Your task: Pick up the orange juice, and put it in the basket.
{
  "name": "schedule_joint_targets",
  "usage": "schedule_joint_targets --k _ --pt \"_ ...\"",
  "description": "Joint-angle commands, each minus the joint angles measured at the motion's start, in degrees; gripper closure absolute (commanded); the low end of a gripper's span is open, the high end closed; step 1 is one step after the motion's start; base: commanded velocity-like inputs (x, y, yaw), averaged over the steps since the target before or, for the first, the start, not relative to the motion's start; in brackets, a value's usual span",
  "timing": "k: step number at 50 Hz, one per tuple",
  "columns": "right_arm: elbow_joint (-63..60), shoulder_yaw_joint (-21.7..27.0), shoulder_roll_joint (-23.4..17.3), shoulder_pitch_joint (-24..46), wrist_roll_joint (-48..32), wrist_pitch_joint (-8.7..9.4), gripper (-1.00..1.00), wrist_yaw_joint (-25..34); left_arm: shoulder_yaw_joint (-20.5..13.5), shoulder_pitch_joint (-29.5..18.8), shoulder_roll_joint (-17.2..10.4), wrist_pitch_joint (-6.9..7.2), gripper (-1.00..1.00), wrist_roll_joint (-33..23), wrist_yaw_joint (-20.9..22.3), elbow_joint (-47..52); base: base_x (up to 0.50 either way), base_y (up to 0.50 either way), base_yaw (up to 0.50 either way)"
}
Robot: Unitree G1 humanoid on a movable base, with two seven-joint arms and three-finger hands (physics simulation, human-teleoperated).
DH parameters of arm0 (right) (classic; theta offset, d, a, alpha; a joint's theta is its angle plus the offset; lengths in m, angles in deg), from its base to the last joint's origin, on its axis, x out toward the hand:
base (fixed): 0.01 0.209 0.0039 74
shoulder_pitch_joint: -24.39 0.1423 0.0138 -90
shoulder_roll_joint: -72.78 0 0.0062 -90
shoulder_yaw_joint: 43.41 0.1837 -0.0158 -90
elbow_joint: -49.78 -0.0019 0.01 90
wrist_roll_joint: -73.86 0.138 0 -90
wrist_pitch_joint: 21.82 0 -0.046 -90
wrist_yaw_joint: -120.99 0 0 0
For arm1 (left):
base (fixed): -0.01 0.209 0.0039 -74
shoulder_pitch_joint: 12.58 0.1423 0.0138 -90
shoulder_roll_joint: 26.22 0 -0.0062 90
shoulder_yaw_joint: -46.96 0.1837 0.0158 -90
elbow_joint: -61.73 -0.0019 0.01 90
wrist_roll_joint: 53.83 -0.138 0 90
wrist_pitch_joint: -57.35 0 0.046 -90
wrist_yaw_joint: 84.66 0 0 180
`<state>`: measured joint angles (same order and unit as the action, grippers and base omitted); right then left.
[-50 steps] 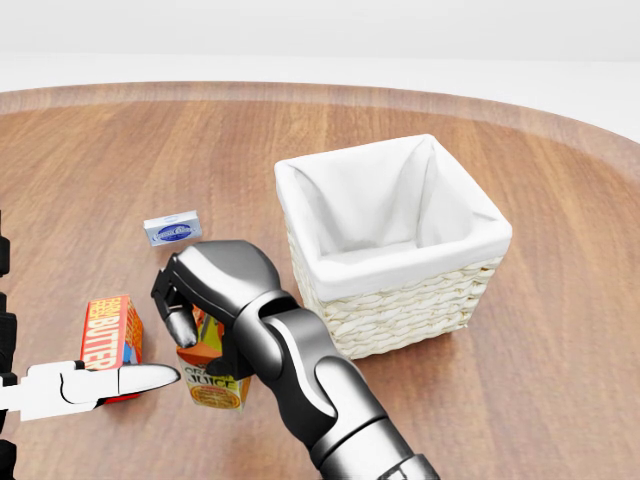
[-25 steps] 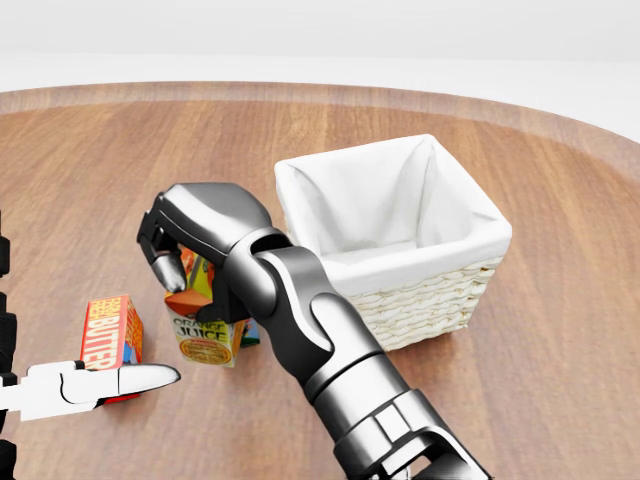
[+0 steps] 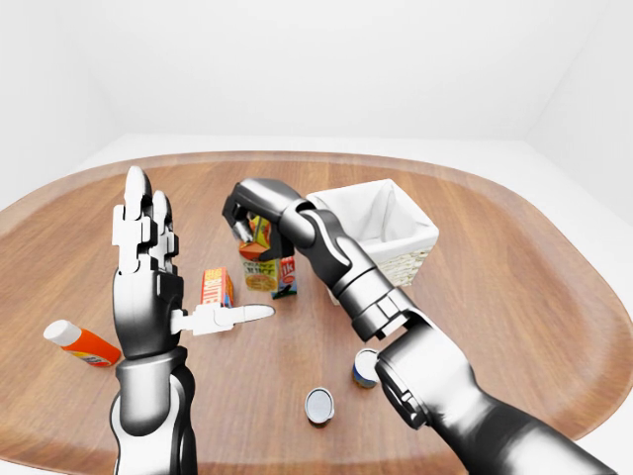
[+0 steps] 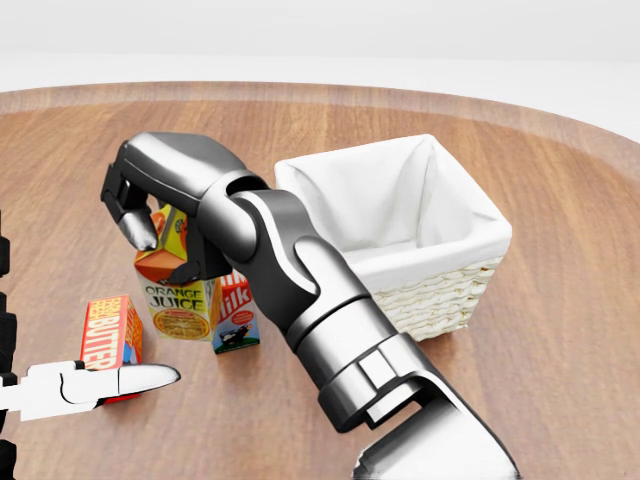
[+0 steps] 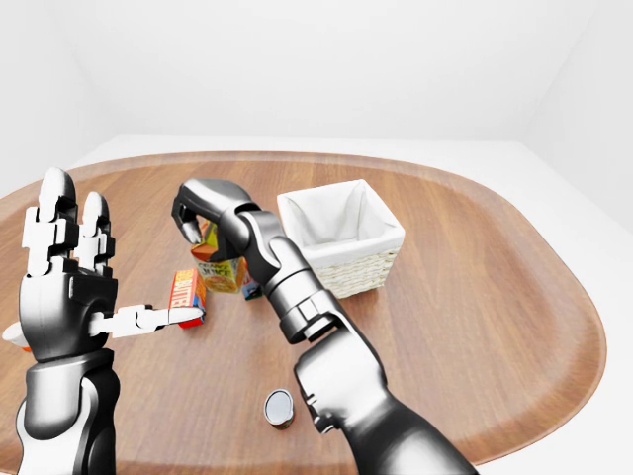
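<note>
Lifted juice (image 4: 180, 295) within right fingers (image 4: 138, 228)

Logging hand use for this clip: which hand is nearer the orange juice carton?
Right. The right hand has its fingers closed round the top of the orange juice carton; the left hand stands open, apart, to the carton's left.

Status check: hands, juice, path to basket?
Right hand shut on juice carton, lifted. Left hand open, idle. Basket empty, to the right in head view. Milk carton beside juice; path looks clear.
</note>
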<state>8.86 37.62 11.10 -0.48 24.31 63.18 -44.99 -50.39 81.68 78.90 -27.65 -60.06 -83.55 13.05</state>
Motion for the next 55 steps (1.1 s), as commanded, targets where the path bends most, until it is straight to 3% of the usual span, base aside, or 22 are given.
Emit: schedule_joint_targets --k 1,6,11,35,55 --pt "3.2 1.6 -0.5 6.9 2.2 0.00 1.00 1.0 0.0 0.0 0.0 0.00 -1.00 0.0 0.0 0.0 0.00 0.00 0.00" --pt "4.7 2.0 -0.9 9.1 3.0 0.00 1.00 1.1 0.0 0.0 0.0 0.00 -1.00 0.0 0.0 0.0 0.00 0.00 0.00" --pt "11.2 3.6 -2.8 16.4 5.3 0.00 1.00 -0.4 0.0 0.0 0.0 0.00 -1.00 0.0 0.0 0.0 0.00 0.00 0.00" --pt "20.9 7.5 -7.7 32.0 12.1 0.00 1.00 -2.9 -0.3 -0.2 -0.1 0.00 -1.00 0.5 0.0 -0.6 0.00 0.00 0.00" --pt "25.1 9.9 -13.6 39.3 14.3 0.00 1.00 -4.2 -0.5 -0.2 -0.2 0.00 -1.00 0.6 0.1 -1.0 0.00 0.00 0.00"
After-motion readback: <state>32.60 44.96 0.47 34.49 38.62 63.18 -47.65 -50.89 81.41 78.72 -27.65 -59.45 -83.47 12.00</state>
